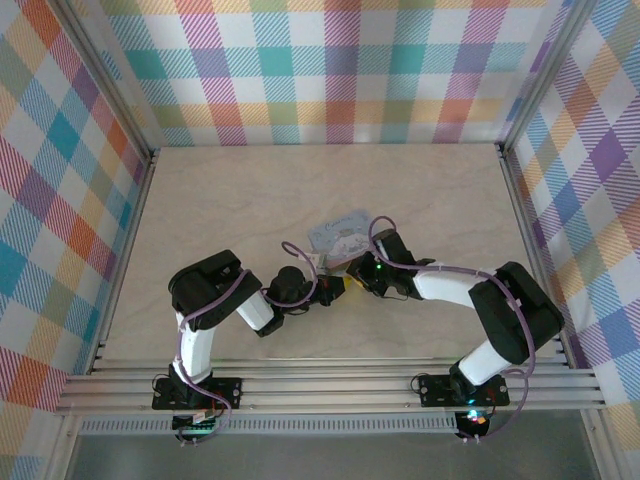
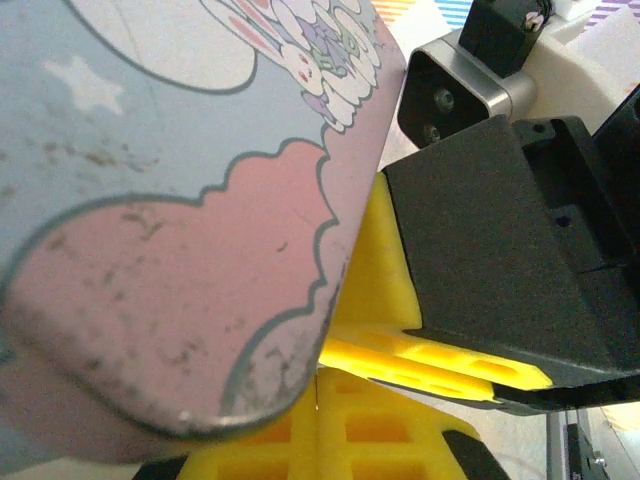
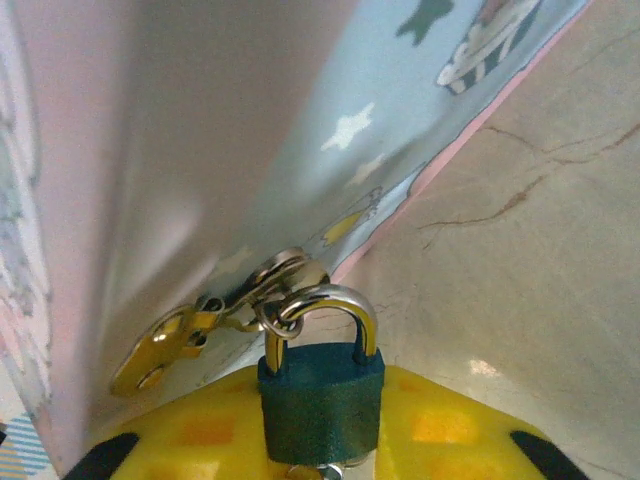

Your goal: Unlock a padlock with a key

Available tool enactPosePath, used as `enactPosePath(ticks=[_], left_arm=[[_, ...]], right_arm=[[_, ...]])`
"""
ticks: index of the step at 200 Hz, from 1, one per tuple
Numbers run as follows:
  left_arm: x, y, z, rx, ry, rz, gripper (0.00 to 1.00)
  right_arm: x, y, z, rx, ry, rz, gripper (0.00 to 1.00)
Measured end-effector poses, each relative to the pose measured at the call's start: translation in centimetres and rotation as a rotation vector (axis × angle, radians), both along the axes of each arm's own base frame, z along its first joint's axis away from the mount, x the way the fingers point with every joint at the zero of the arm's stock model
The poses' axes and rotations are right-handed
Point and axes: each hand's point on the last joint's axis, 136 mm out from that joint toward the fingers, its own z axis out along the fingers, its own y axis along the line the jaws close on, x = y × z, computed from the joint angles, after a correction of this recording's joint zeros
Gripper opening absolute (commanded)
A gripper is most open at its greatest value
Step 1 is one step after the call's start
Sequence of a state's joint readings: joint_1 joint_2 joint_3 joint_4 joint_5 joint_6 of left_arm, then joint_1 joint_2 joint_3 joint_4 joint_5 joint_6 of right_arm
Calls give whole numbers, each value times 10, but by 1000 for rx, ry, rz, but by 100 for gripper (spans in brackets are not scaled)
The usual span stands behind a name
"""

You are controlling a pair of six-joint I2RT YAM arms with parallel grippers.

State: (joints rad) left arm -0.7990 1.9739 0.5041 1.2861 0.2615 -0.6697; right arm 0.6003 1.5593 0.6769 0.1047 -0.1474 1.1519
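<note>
Teal padlock (image 3: pixel 322 400) upright, shackle up through box (image 3: pixel 400 130) hasp (image 3: pixel 200 330) | left end effector (image 2: pixel 318 420) closed | right end effector (image 3: pixel 320 452): cannot tell

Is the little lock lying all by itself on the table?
No, the padlock is hooked by its loop to the gold clasp on the box.

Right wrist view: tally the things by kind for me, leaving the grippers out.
Small dark blue-green metal padlock: 1
Pale blue square cartoon-printed box: 1
Brass-coloured metal hasp on the box: 1
Total: 3
</note>
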Motion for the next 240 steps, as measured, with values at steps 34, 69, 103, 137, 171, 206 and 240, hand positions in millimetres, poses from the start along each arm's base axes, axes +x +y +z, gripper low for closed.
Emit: enactPosePath(ticks=[34,69,103,137,171,206,240], left_arm=[[-1,1,-1,0,2,-6,0],[-4,5,4,7,-8,-9,11],[-8,15,16,17,-29,-5,34],[-12,28,26,11,-34,10,35],[-22,34,29,-6,-12,-4,35],[-29,33,27,-25,28,-27,35],[-31,29,25,-45,55,-47,35]], right_arm=[[0,0,0,-18,10,11,5],[-2,2,3,-14,25,18,0],[-6,-1,4,-35,37,-18,0],[-10,-1,6,-45,45,-58,0],[-14,4,7,-46,49,-80,0],[-19,11,8,-46,52,-84,0],[-19,16,12,-37,47,-90,0]])
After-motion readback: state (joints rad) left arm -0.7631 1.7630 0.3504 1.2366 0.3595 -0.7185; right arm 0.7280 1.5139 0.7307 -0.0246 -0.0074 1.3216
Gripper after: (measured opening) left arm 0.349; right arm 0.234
